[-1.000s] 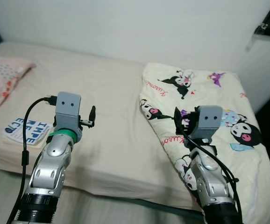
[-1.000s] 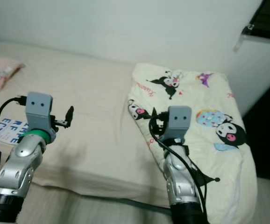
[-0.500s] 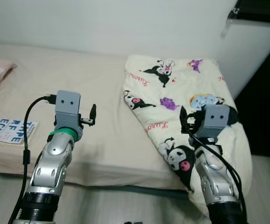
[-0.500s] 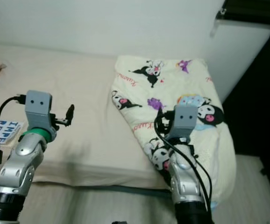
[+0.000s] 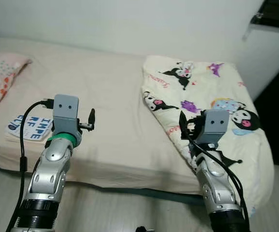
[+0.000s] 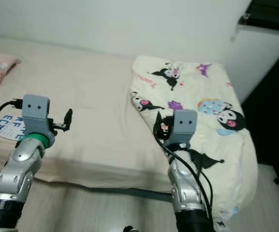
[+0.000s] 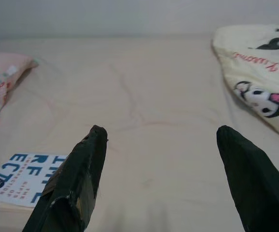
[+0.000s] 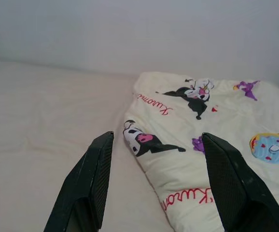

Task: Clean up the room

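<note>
You've got a beige-sheeted bed [image 5: 115, 111]; a cream cartoon-print folded quilt [image 5: 212, 106] fills its right end, a white blue-lettered book [image 5: 29, 128] lies at the front left edge. Left gripper [image 7: 163, 179] and right gripper [image 8: 154, 183]: fingers spread wide, holding nothing, touching nothing.

Book [image 7: 21, 176] cover reads partly "ECT"; quilt [image 8: 212, 145] reads, perhaps, "Kuromi".

Soft, even indoor light, mild shadows, slightly blurred frames, dark at the right edge.
</note>
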